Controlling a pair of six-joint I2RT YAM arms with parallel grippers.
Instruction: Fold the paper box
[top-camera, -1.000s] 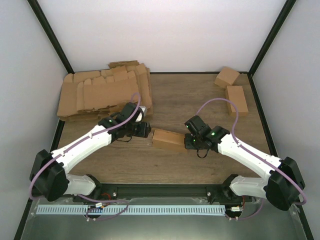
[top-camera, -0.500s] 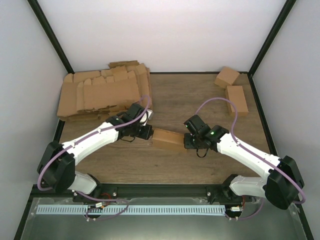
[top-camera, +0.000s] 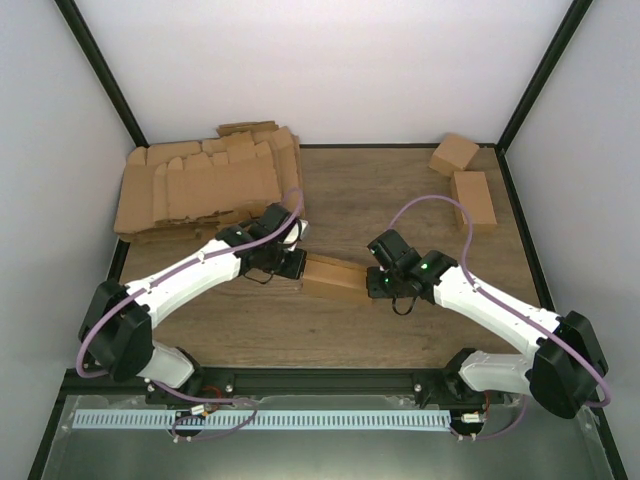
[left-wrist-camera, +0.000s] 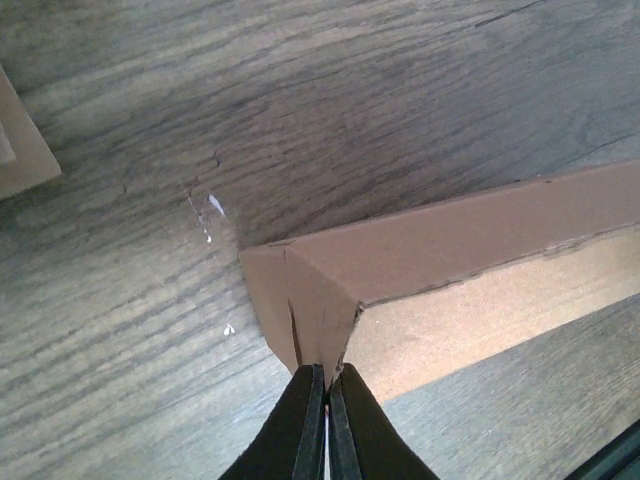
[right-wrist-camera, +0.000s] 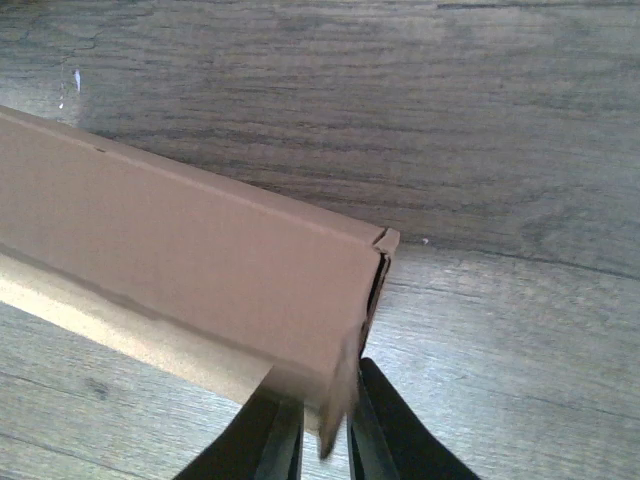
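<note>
The paper box (top-camera: 335, 278) is a small oblong brown carton held up above the wooden table between both arms. My left gripper (top-camera: 296, 266) is at its left end. In the left wrist view the black fingers (left-wrist-camera: 326, 370) are shut, pinching the lower tip of the box's (left-wrist-camera: 470, 240) folded end corner. My right gripper (top-camera: 375, 282) is at the right end. In the right wrist view its jaws (right-wrist-camera: 328, 395) stand slightly apart, with the blurred end flap of the box (right-wrist-camera: 180, 250) hanging loosely between them.
A big pile of flat cardboard blanks (top-camera: 205, 185) lies at the back left; one corner shows as a blank's edge (left-wrist-camera: 20, 150). Two folded boxes (top-camera: 454, 153) (top-camera: 473, 198) lie at the back right. A black frame rail (top-camera: 330, 380) runs along the near edge.
My left gripper has moved in against the box's left end and shut on its corner. My right jaws have parted a little. The box has shifted slightly to the left.
</note>
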